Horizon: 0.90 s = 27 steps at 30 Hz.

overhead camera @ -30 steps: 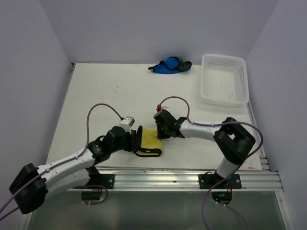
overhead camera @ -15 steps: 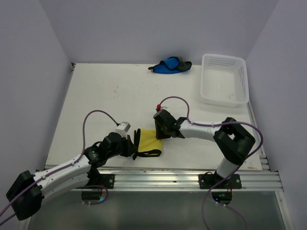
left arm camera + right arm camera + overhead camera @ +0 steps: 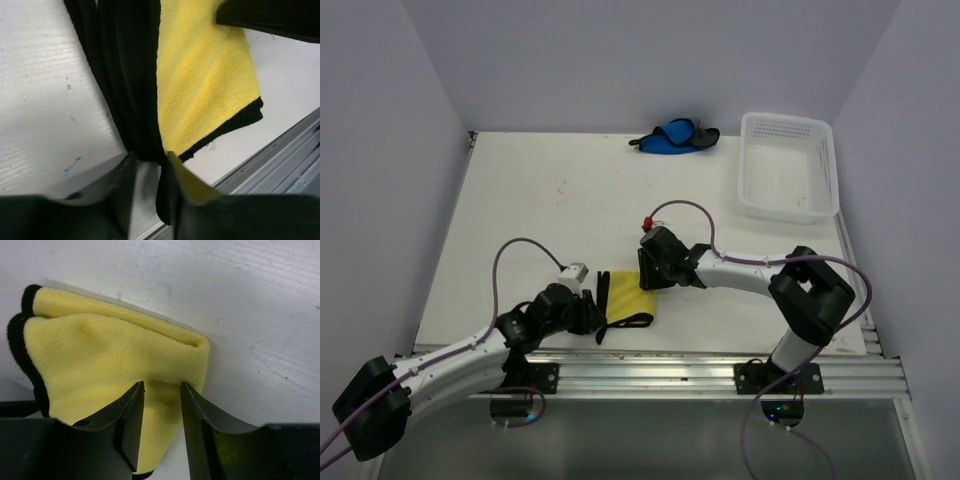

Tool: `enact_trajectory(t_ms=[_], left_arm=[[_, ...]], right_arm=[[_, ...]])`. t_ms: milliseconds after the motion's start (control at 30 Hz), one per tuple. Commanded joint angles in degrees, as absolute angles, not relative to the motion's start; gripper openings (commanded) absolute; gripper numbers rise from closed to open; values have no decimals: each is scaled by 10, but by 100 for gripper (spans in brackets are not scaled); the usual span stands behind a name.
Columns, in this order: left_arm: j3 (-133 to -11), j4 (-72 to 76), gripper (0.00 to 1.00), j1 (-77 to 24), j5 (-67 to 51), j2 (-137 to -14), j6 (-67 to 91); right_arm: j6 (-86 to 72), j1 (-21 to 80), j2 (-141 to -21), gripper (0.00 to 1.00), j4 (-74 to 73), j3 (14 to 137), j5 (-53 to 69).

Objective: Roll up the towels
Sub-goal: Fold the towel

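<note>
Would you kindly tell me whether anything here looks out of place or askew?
Only the blue towel stands out: it lies bunched in a crumpled heap at the table's far edge. Nothing looks spilled or damaged.

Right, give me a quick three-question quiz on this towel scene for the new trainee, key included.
1. True or false: the blue towel lies inside the white basket.
2. Which cloth do the left jaws and the right jaws both pinch? A) the yellow towel B) the blue towel C) neither
3. Fill in: in the top view, the basket sits at the far ____ corner of the table.
Key: 1 false, it lies bunched on the table, left of the basket; 2 C; 3 right.
</note>
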<state>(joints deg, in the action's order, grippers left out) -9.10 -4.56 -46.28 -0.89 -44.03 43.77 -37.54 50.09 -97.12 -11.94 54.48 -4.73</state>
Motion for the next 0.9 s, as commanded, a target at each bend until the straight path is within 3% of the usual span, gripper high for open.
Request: enact_trajectory(t_ms=[0,133,200,333,633,733,767,867], left_arm=[[-119,-56,42,-466,22,-433,435],[-170,-83,55,-467,54,-446,410],[-208,-106,59,-466,84,-456,397],[-289,-150,59,-466,141,-487,374],[-345,-202,59,-466,183,-523,346],[-310,-144,53,-466,150,-509,338],[-301,-86,45,-466,107,-509,330],[-294,-10,34,-466,47,-541,306]], right_arm=[[-353,500,-918,40,-113,548,-28],[-347,501,-882,43,-138,558,-32],[-347,501,-866,40,-148,560,-36],[-357,500,-858,25,-169,565,-73],[-367,492,-895,20,-172,577,-87],[-370,491,-911,17,-164,579,-90],[-372,490,-916,16,-164,580,-90],[-380,485,-925,13,-164,582,-100]])
